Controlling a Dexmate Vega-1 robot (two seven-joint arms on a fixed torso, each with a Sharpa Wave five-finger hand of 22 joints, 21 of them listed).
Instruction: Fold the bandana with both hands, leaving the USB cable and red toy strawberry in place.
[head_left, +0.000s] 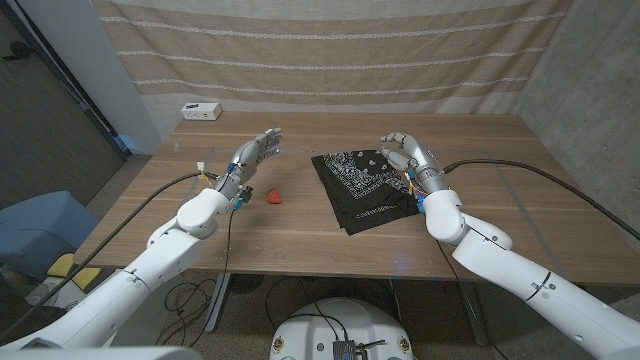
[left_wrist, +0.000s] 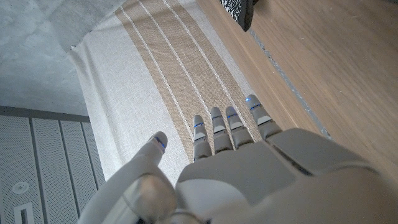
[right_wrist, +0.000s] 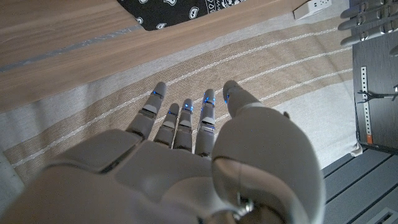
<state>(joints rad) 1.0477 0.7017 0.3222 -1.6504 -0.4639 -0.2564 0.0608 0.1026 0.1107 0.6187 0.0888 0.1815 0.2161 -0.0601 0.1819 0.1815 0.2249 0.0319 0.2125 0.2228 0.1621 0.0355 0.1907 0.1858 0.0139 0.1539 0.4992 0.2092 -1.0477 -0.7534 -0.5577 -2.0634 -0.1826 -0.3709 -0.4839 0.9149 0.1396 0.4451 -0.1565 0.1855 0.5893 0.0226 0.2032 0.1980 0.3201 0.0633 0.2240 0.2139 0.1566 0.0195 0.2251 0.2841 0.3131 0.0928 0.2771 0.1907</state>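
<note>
The black bandana (head_left: 362, 183) with white paisley print lies on the wooden table (head_left: 300, 230) right of centre, as a tilted, roughly rectangular shape that looks layered. My right hand (head_left: 406, 152) hovers over its far right edge with the fingers apart and nothing in them. My left hand (head_left: 256, 154) is raised left of the bandana, fingers extended and empty. The red toy strawberry (head_left: 272, 196) sits on the table just in front of the left hand. A bandana corner (left_wrist: 239, 11) lies beyond my left hand (left_wrist: 249, 171). The bandana edge (right_wrist: 180, 9) lies beyond my right hand (right_wrist: 186, 155).
A small white box-shaped object (head_left: 201, 111) sits at the table's far left corner, also seen as the white box (right_wrist: 311, 7). A striped beige curtain (head_left: 330, 50) hangs behind the table. Black cables (head_left: 520, 168) run along both arms.
</note>
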